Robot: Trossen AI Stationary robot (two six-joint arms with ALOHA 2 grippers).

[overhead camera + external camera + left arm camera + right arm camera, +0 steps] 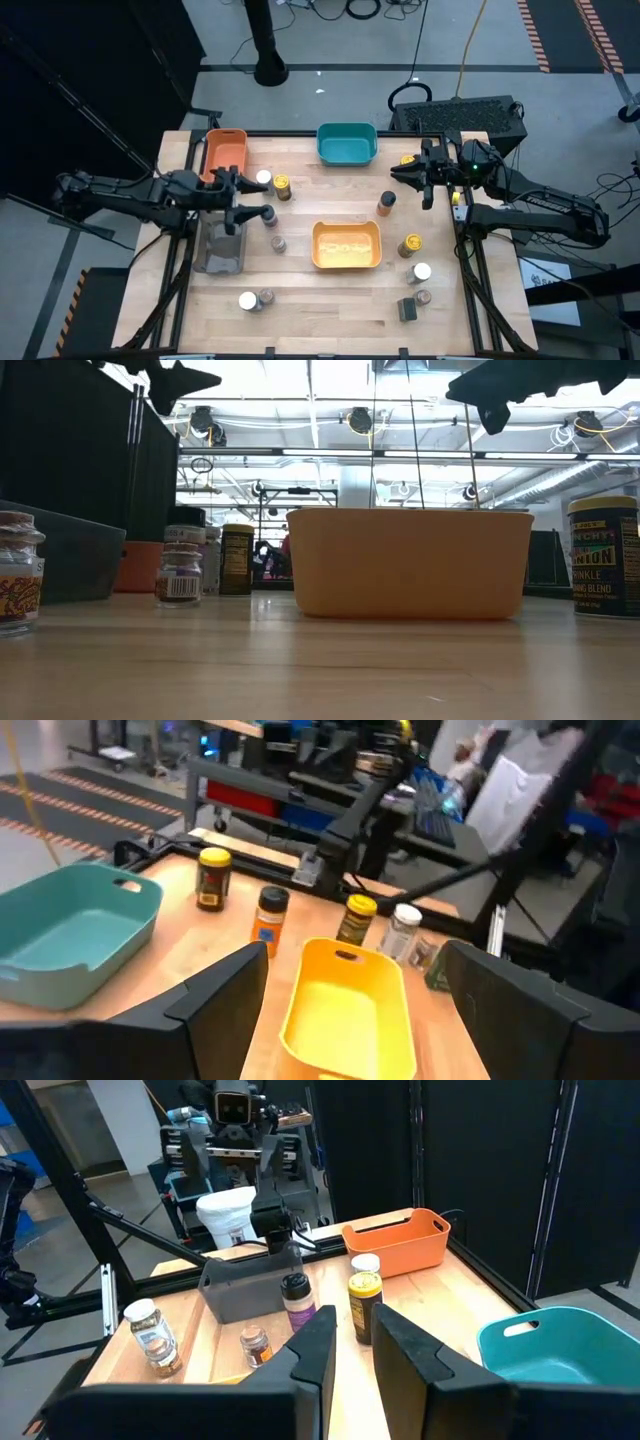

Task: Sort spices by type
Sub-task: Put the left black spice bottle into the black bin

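Note:
Small spice jars stand scattered on the wooden table. A white-lidded jar (263,178) and a yellow-lidded jar (283,186) stand near the orange bin (225,150). A dark-lidded jar (270,214) and a small jar (278,243) stand left of the yellow bin (346,245). An orange jar (386,203) and several more (410,245) (421,272) stand on the right. My left gripper (243,196) (352,960) hangs wide open above the table, over the jars on the left. My right gripper (408,178) (355,1325) hangs raised near the far right, its fingers a narrow gap apart, holding nothing.
A teal bin (347,143) sits at the far edge and a grey bin (220,248) at the left below my left arm. Two jars (247,300) (266,297) stand near the front left, and two more (423,297) (407,310) at the front right. Another jar (407,160) stands by my right gripper.

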